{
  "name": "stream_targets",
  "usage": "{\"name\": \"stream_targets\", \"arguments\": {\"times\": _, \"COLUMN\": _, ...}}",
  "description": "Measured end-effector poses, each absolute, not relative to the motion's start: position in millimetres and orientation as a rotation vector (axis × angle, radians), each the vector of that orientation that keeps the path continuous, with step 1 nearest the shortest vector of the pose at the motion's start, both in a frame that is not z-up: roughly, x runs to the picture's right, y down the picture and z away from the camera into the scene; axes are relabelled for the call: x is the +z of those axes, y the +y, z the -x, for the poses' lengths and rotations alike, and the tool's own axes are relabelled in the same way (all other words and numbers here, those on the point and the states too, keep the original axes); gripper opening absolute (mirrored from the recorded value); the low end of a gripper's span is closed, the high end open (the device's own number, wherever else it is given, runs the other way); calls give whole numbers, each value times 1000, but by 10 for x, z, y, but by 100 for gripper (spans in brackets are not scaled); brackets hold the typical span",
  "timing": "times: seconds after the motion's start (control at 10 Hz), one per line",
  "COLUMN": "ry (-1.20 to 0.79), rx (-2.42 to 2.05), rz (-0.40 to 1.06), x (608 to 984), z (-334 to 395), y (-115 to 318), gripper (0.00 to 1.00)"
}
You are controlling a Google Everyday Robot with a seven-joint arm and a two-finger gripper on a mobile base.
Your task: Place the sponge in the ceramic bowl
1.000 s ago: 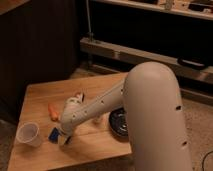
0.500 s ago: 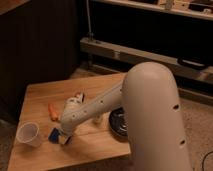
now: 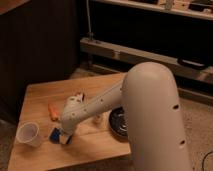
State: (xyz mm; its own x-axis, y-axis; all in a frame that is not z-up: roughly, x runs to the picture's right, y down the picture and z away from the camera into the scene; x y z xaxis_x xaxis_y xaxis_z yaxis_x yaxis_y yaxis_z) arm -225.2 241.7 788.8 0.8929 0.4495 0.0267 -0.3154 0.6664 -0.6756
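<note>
The sponge point(image 3: 54, 133), a small deep-blue pad, lies on the wooden table point(image 3: 40, 95) near its front left. My gripper point(image 3: 62, 138) is down at table level right against it, shut on the sponge, whose left part sticks out. The ceramic bowl point(image 3: 117, 124), black and glossy, sits to the right, partly hidden behind my white arm point(image 3: 150, 110).
A translucent plastic cup point(image 3: 28, 134) stands just left of the sponge. An orange carrot-shaped item point(image 3: 51, 111) lies behind it. A small pale object point(image 3: 98, 119) sits between the arm and the bowl. The table's front edge is close below the gripper.
The gripper has closed on the sponge. The arm has stayed almost in place, and the sponge, cup and bowl have not shifted.
</note>
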Motion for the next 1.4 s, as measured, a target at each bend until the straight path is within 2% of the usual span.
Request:
{"name": "stream_targets", "arguments": {"times": 0.2, "ry": -200, "rx": 427, "rz": 707, "x": 7689, "z": 2263, "y": 2267, "gripper": 0}}
{"name": "stream_targets", "arguments": {"times": 0.6, "ry": -239, "rx": 444, "rz": 616, "x": 7055, "z": 2172, "y": 1856, "gripper": 0}}
{"name": "stream_targets", "arguments": {"times": 0.9, "ry": -241, "rx": 494, "rz": 518, "x": 6595, "z": 1823, "y": 1634, "gripper": 0}}
{"name": "stream_targets", "arguments": {"times": 1.4, "ry": -132, "rx": 712, "rz": 381, "x": 6478, "z": 729, "y": 1487, "gripper": 0}}
